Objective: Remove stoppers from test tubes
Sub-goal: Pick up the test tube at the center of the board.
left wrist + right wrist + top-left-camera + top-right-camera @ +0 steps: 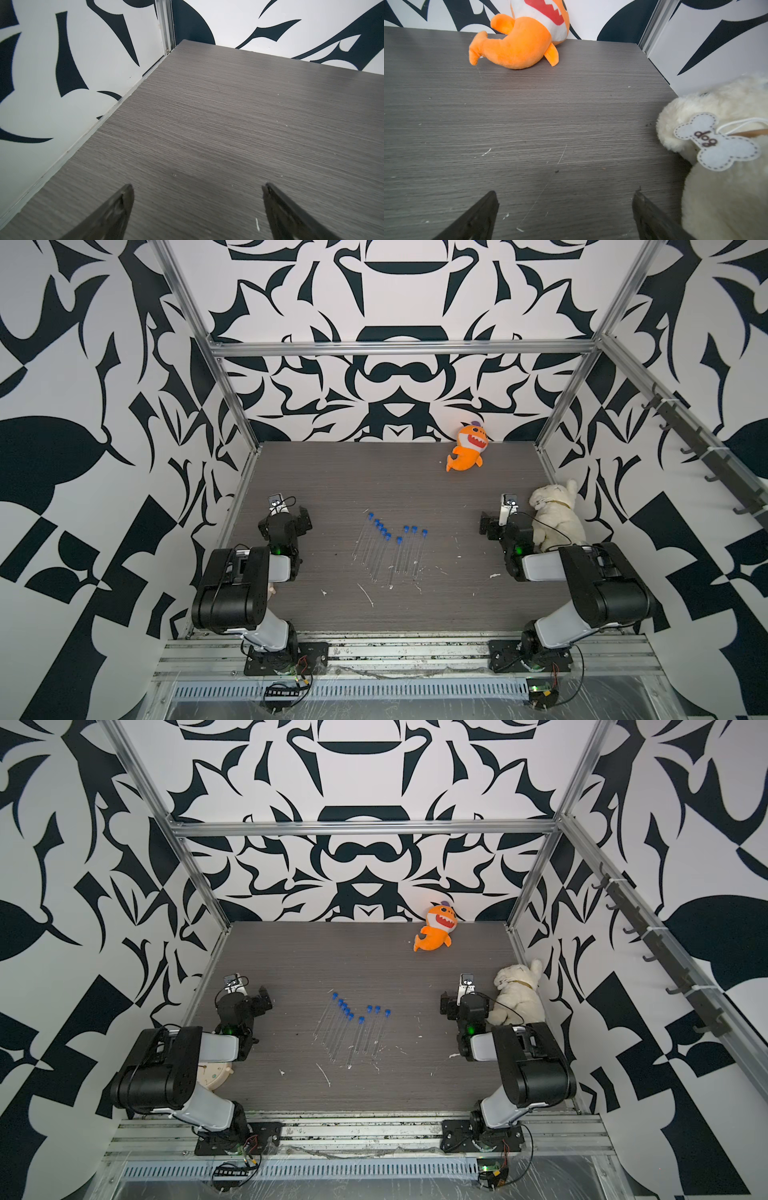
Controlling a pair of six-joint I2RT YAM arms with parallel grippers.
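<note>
Nearly lost against the grey table at centre of both top views: clear test tubes, count uncertain. Mostly hidden beneath the left arm, lower left of a top view: cream clock. Partly covered by the right arm: plush dog. Cropped by frame edges in the right wrist view: head of the shark plush, body of the dog.

Slim clear test tubes lie flat side by side, bright blue stoppers plugging their far ends.

Left gripper: black tapered fingers spread wide over grey wood-grain tabletop. Short white scratch mark beside one finger. Black-and-white patterned walls meet at aluminium corner post.
</note>
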